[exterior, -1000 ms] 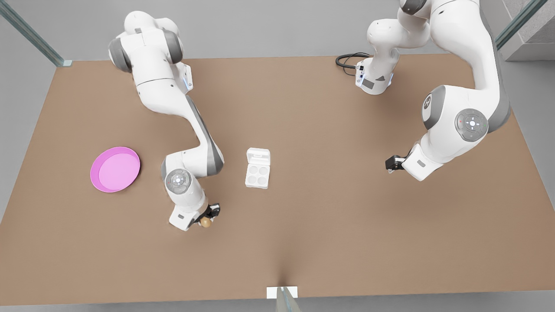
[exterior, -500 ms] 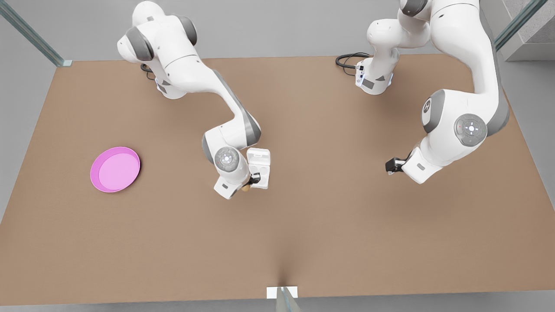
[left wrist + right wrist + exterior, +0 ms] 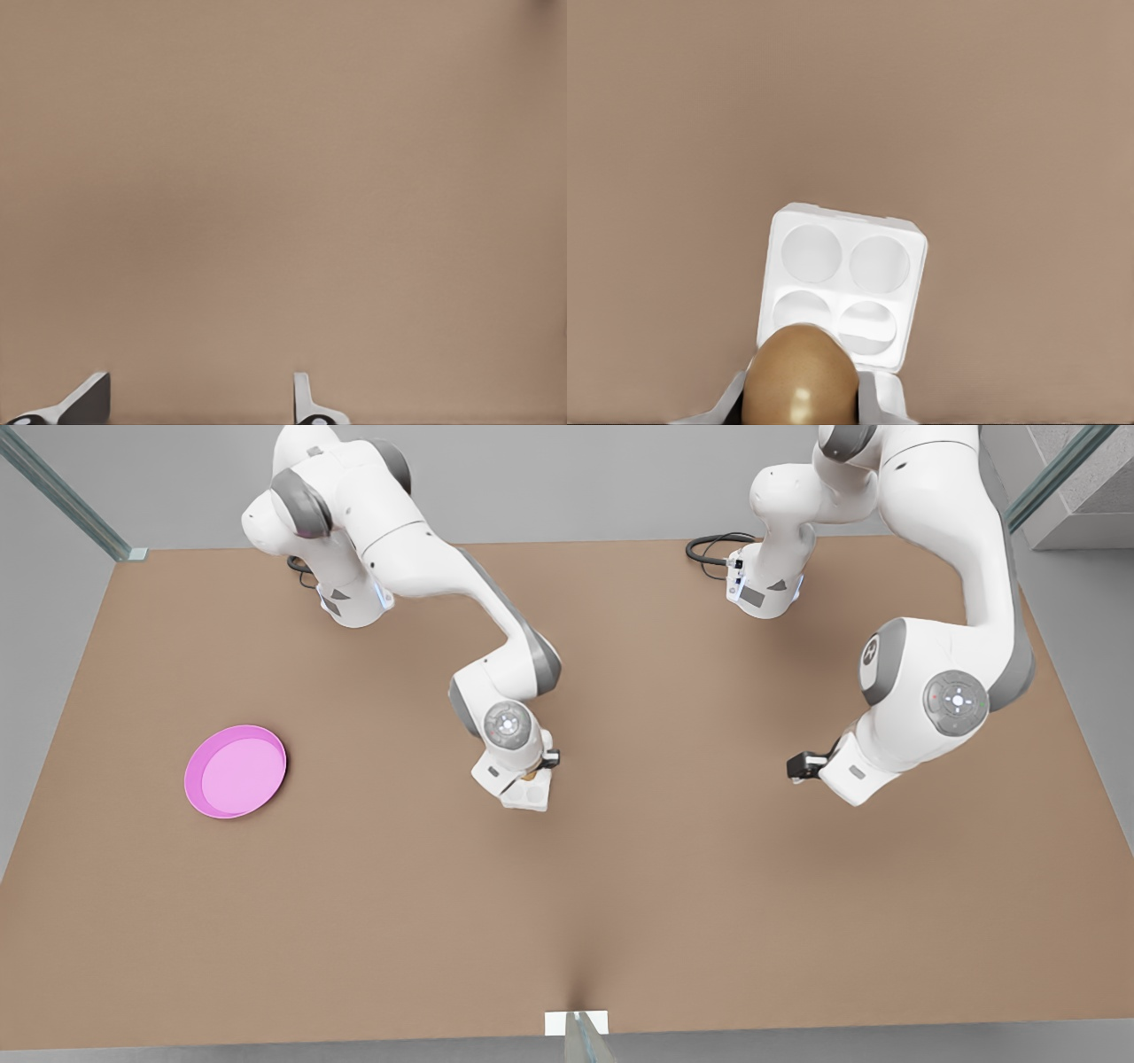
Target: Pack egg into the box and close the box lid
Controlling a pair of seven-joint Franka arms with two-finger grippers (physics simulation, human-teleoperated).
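Tan-brown egg [image 3: 802, 376] clamped in right gripper [image 3: 530, 772], hovering over box [image 3: 842, 283]; 4 cups empty, lid open. Step: placing. Next: lower into 1 cup, release. Left gripper [image 3: 800, 766] waits, fingers apart, holding nothing.

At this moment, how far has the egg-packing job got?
Done: the right gripper has picked the egg up and holds it above the box. In hand: lowering it into a cup; all four look empty. Left: release, then close the box lid. The left gripper waits open, apart.
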